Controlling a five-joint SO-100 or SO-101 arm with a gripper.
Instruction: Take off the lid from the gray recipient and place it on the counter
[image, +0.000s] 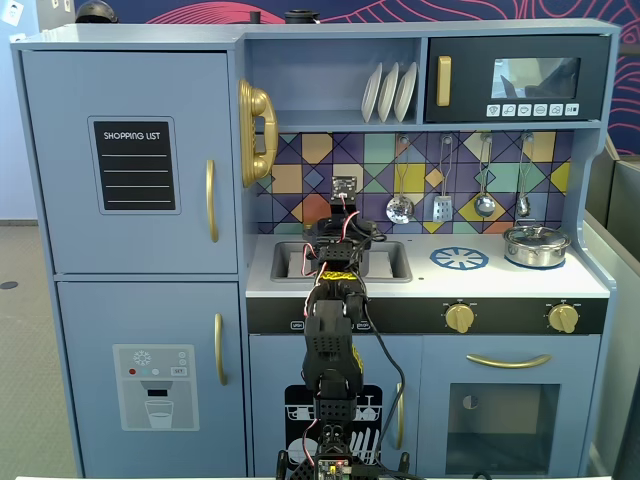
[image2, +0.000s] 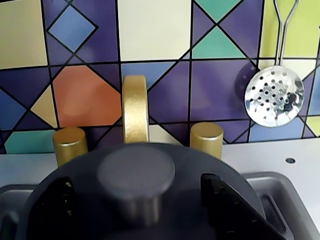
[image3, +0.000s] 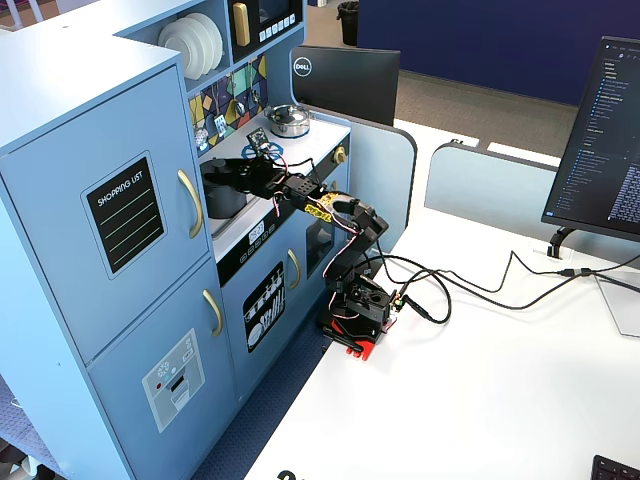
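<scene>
In the wrist view the dark-gray lid (image2: 200, 160) fills the lower frame, its round knob (image2: 136, 170) in the middle. My gripper (image2: 136, 186) is open, with one black finger (image2: 64, 192) left of the knob and the other to its right, a gap on each side. A fixed view shows the gray recipient (image3: 222, 202) standing in the sink, with the gripper (image3: 224, 170) right over its top. In the front fixed view the arm (image: 338, 300) hides the recipient, and the gripper (image: 341, 232) is above the sink (image: 285, 262). The white counter (image: 520, 281) stretches to the right.
A shiny silver pot (image: 536, 244) stands at the counter's right end, beside the blue burner ring (image: 459, 259). A gold faucet (image2: 135, 107) and two gold taps rise just behind the lid. Utensils, among them a skimmer (image2: 274, 96), hang on the tiled back wall.
</scene>
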